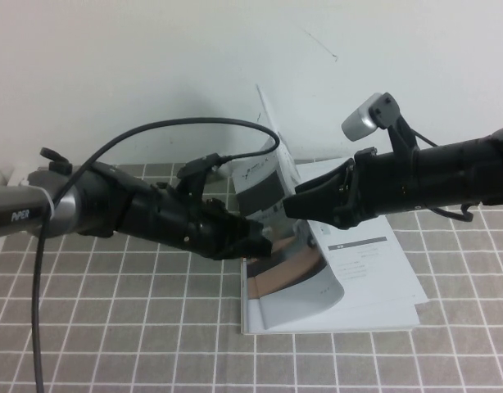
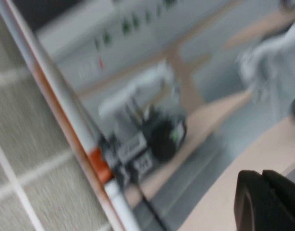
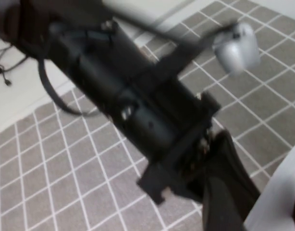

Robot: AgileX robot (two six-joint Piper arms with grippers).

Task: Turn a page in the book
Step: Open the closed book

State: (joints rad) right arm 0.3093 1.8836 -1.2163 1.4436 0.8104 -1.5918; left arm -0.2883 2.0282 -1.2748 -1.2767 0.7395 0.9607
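Note:
The book [image 1: 374, 270] lies open on the checked mat, right of centre. Its page [image 1: 264, 176], the glossy photo cover leaf, stands lifted and curled, photo side facing left. My right gripper [image 1: 291, 206] reaches in from the right on the white reverse side and is about half open. In the right wrist view the white page [image 3: 282, 192] runs beside a black finger [image 3: 224, 192]. My left gripper [image 1: 258, 239] is shut, its tip close against the photo side. The left wrist view shows its fingers [image 2: 265, 180] together before the cover photo [image 2: 152, 120].
The grey checked mat [image 1: 112, 327] covers the table. A white wall [image 1: 153, 65] rises right behind the book. The left arm's cable [image 1: 71, 188] loops above the arm and hangs down at the left. The left arm [image 3: 128, 106] fills the right wrist view.

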